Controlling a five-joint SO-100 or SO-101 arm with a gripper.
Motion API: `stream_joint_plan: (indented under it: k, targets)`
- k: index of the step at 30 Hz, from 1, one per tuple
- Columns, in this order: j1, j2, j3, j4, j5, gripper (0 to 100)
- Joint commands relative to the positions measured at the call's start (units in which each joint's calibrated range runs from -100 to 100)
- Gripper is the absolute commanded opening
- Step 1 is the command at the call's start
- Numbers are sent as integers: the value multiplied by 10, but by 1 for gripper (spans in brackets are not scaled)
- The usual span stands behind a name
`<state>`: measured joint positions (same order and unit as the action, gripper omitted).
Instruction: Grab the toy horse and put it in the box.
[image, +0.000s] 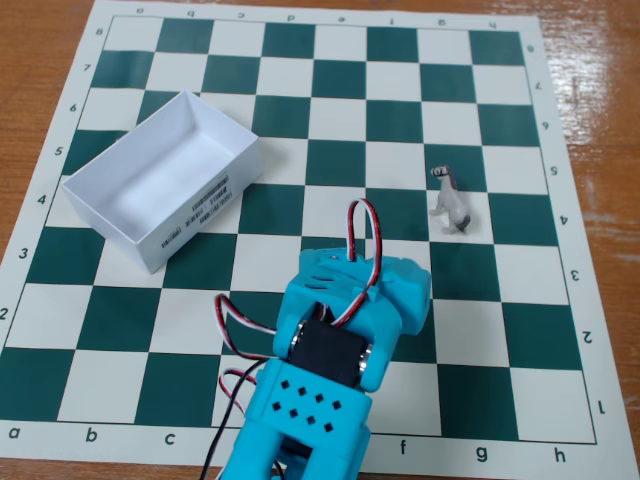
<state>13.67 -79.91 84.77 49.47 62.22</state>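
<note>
The toy horse (451, 200), small and white with a dark grey mane, stands upright on the chessboard at the right of the fixed view. The box (162, 178), a shallow open white cardboard one with a barcode label on its near side, sits at the left and holds nothing. My blue arm (330, 360) reaches up from the bottom edge, its front end pointing toward the upper right, short of the horse by about one square. Its fingers are hidden under the arm's body, so their state cannot be seen.
A green and white chessboard mat (300, 60) covers a wooden table (600, 60). Red, white and black wires (355, 240) loop off the arm.
</note>
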Motion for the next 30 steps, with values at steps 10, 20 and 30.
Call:
stream_joint_plan:
  k: [10,20,30]
  targets:
    - [49,233,-98,-212,38,39]
    - [68,432,-190,-299,66,39]
    - [70,651,-369,-265,98,39]
